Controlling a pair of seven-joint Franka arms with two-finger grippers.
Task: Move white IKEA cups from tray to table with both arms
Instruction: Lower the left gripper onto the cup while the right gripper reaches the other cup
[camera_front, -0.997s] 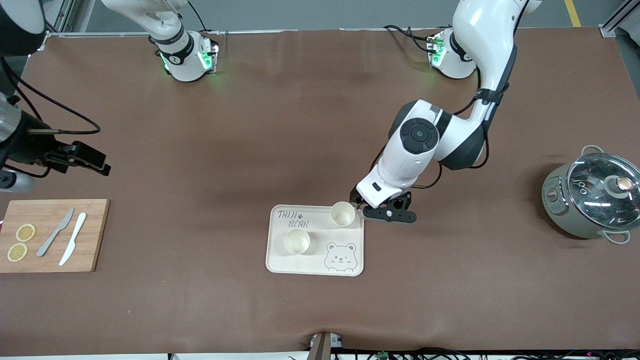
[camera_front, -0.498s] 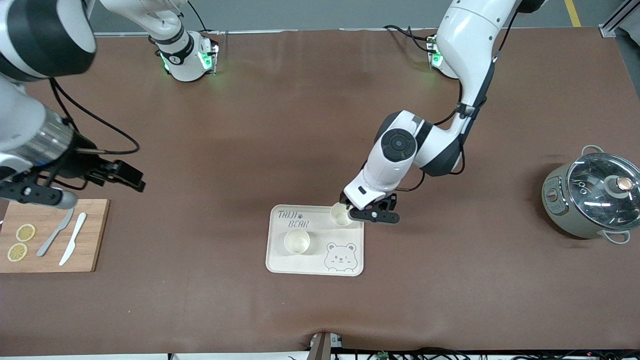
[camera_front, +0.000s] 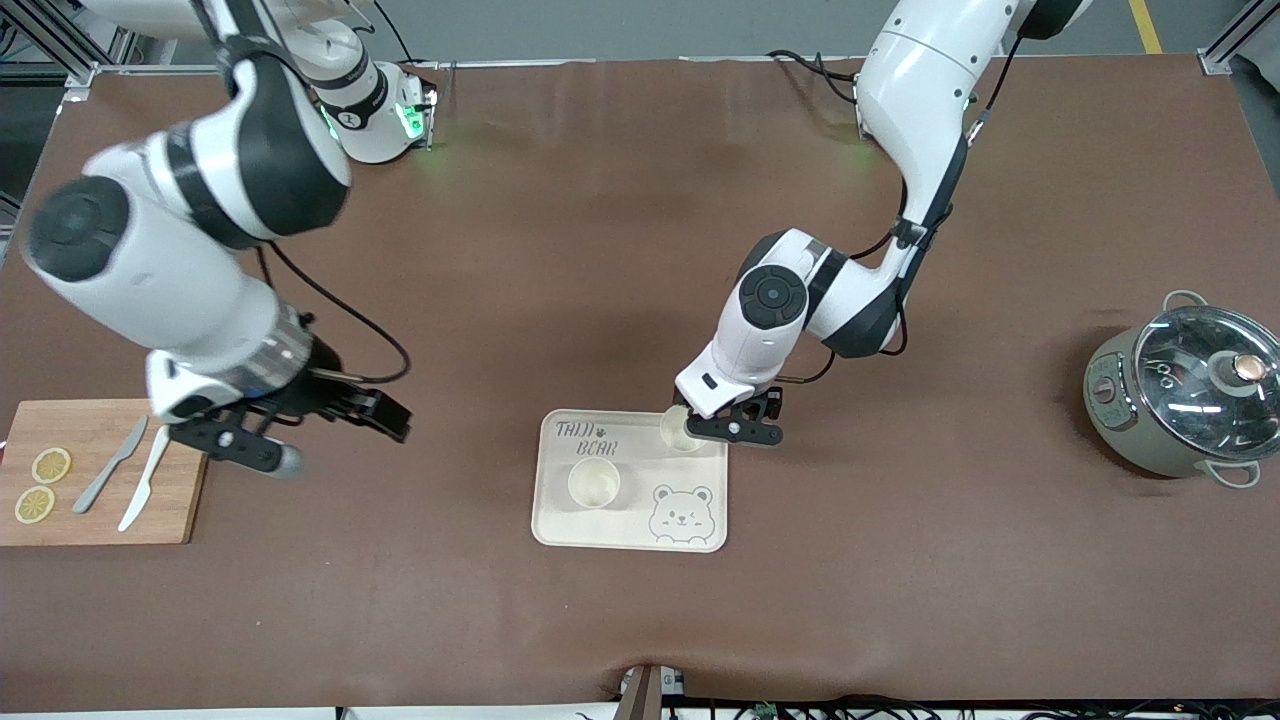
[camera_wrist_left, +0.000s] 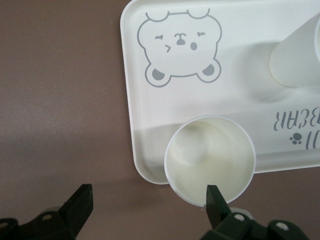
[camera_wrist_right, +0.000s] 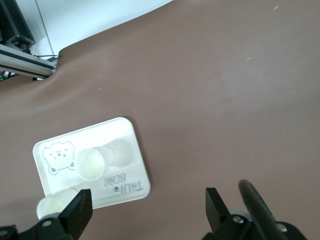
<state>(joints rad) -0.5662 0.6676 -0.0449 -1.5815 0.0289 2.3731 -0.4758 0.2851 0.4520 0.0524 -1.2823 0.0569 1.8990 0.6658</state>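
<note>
Two white IKEA cups stand upright on the cream bear tray (camera_front: 700, 535). One cup (camera_front: 594, 483) is near the tray's middle. The other cup (camera_front: 677, 433) stands at the tray corner toward the left arm's end. My left gripper (camera_front: 738, 432) hangs open just above that corner. In the left wrist view one fingertip (camera_wrist_left: 216, 202) overlaps this cup's rim (camera_wrist_left: 210, 160), and the other is over bare table; the gripper (camera_wrist_left: 147, 197) grips nothing. My right gripper (camera_front: 240, 448) is open and empty, up over the table between the cutting board and the tray (camera_wrist_right: 75, 137).
A wooden cutting board (camera_front: 190, 500) with two lemon slices, a grey knife and a white knife lies at the right arm's end. A grey-green pot with a glass lid (camera_front: 1185, 395) stands at the left arm's end.
The right arm has swung in from the cutting-board end toward the tray. The left gripper has shifted slightly toward the right arm's end, over the corner cup.
</note>
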